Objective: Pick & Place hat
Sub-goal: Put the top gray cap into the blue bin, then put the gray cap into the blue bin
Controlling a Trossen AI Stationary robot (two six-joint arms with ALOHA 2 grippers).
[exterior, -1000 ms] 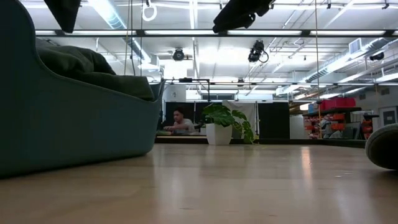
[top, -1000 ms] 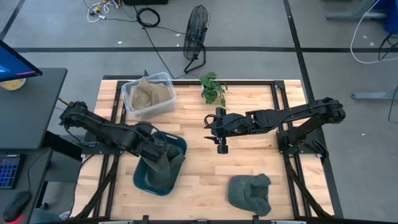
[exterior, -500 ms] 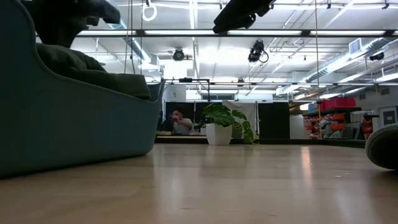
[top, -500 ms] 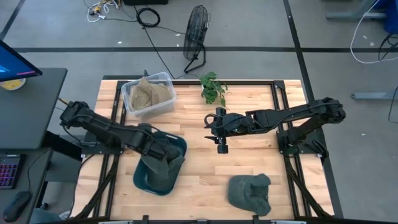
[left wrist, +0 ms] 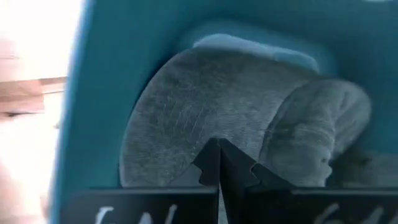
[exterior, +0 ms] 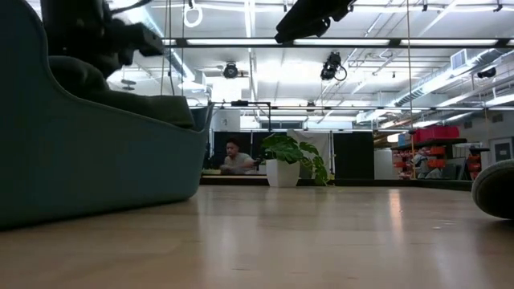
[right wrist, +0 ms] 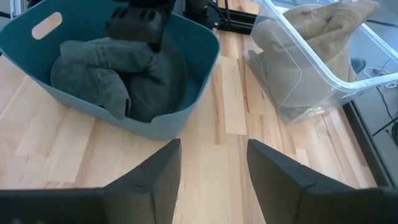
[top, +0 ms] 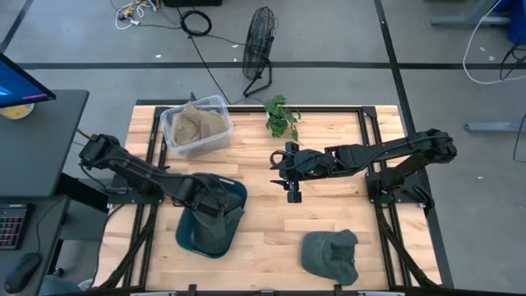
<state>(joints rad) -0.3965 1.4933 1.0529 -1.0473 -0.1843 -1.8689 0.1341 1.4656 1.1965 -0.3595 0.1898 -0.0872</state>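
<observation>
My left gripper [top: 215,200] is down in the teal bin [top: 191,238] at the near left, fingers pressed together, gripping nothing, tips just over the dark green hat [left wrist: 205,130] lying inside. A second green hat [top: 330,255] sits on the table [top: 271,222] near right. Right gripper [top: 289,171] hovers mid-table, fingers partly open, empty. Clear tub [top: 196,125] of tan cloth far left

I see matt grey-green cloth, softly ribbed, on the hat [left wrist: 205,124] lying in the smooth teal plastic tub [right wrist: 186,112]. Beside the tub, the clear plastic bin [right wrist: 311,74] holds tan cloth. My desk [right wrist: 56,149] is pale jointed wood with a light sheen.
</observation>
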